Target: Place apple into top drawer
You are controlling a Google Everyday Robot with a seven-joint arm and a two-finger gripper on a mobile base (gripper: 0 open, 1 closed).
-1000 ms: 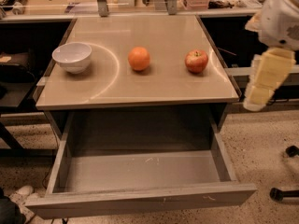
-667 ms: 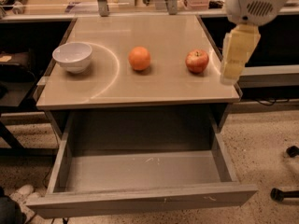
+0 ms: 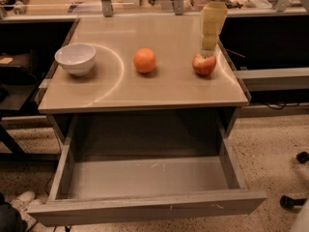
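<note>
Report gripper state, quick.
Gripper: just above the apple, which sits on the table; holding nothing; open or closed cannot be told.

Gripper [image 3: 208, 51] over right side of table [image 3: 169, 88], just above apple [image 3: 204, 65]. Orange [image 3: 145, 61] at centre, white bowl [image 3: 76, 58] left. Top drawer [image 3: 145, 208] open, near side.

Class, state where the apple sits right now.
In the camera view the apple rests on the tabletop near its right edge, right of the orange, with the claw just above it.
</note>
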